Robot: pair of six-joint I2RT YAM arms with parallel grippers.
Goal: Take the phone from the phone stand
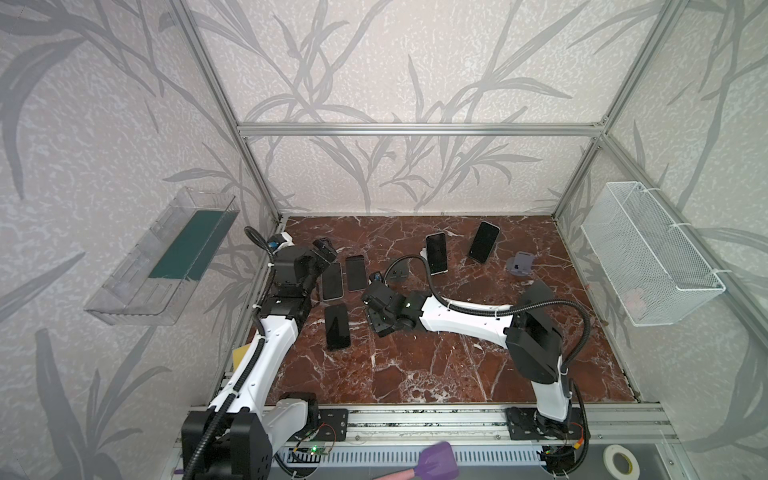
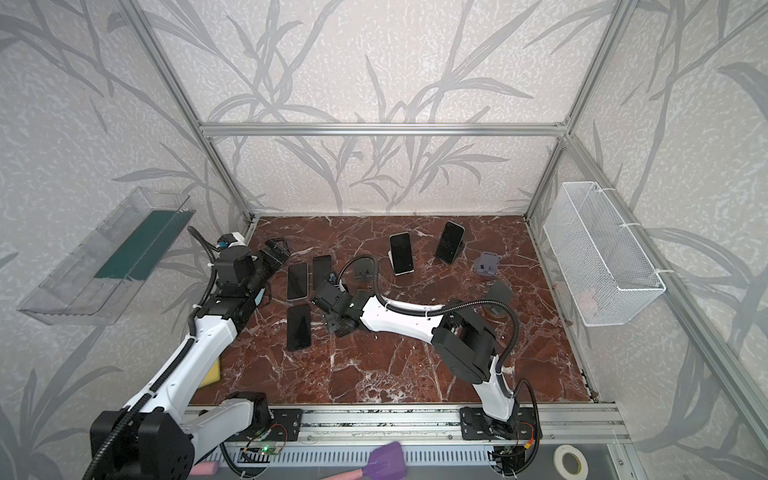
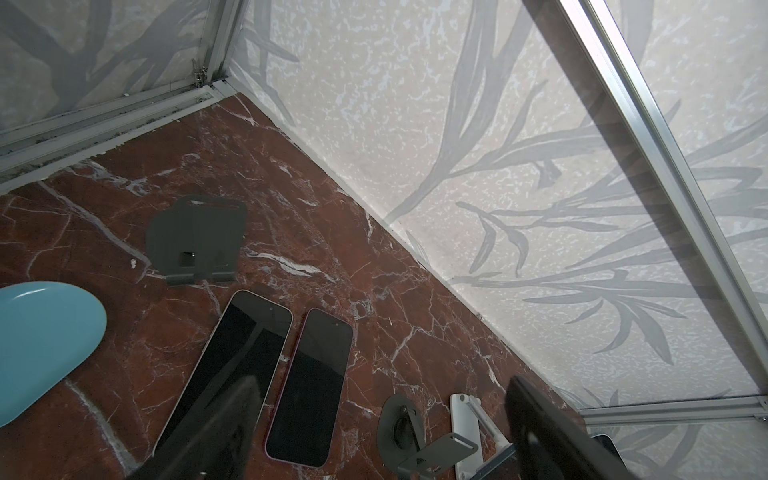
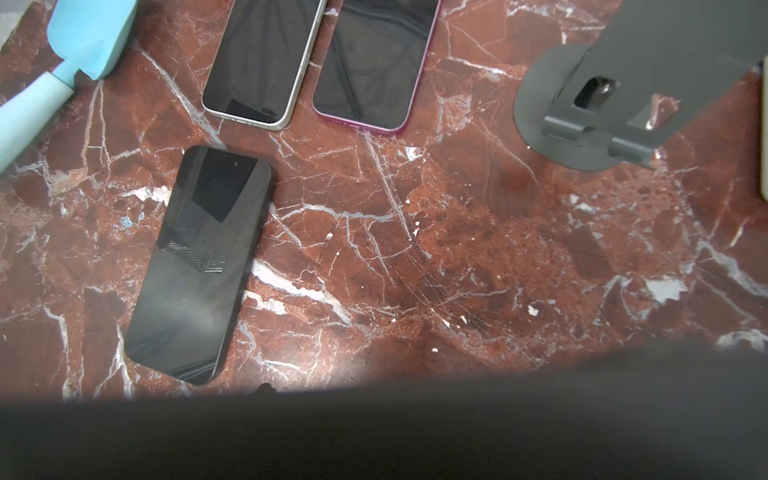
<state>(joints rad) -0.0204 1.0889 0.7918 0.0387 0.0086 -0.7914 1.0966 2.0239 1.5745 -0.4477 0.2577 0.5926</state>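
Observation:
Two phones still lean on stands at the back: one (image 1: 436,252) (image 2: 401,252) on a white phone stand (image 3: 464,419), the other (image 1: 484,242) (image 2: 449,241) on a dark stand. My right gripper (image 1: 379,323) (image 2: 336,321) hangs low over the table's middle, in front of an empty dark phone stand (image 1: 399,272) (image 4: 536,104). A black flat phone (image 4: 374,436) lies across its jaws and hides the fingers. My left gripper (image 1: 325,250) (image 3: 386,436) stands open and empty at the back left.
Three phones lie flat: white-edged (image 1: 332,280) (image 4: 266,58), pink-edged (image 1: 356,272) (image 4: 374,62) and black (image 1: 337,327) (image 4: 199,266). A purple-grey stand (image 1: 521,264) is empty. A blue spatula (image 4: 91,37) (image 3: 41,345) and a yellow sponge (image 2: 212,370) lie by the left arm.

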